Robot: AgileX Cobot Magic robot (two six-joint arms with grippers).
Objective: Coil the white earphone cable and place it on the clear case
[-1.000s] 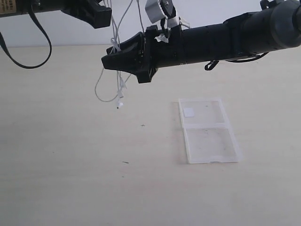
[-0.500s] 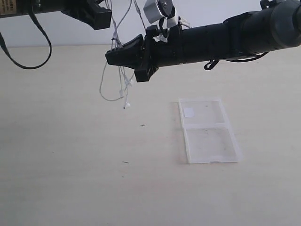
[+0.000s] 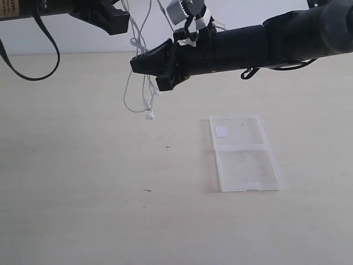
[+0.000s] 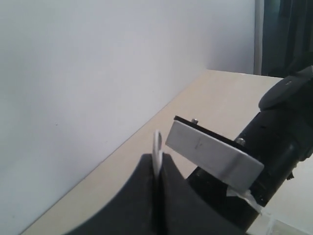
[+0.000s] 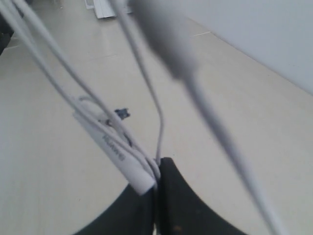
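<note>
The white earphone cable hangs in loose loops in the air between both grippers, an earbud dangling lowest above the table. My left gripper, at the upper left, is shut on the cable. My right gripper reaches in from the right and is shut on several strands of the cable, including its inline remote. The clear case lies open and flat on the table to the lower right, its white sticker in the far half.
The pale wooden table stretches below both arms. A black strap hangs from the left arm. The right arm's dark body shows close beside the left gripper. A white wall stands behind the table.
The right gripper has moved up and to the right with the cable. The hanging loops and earbud have risen and swung right with it. The left gripper has stayed in place.
</note>
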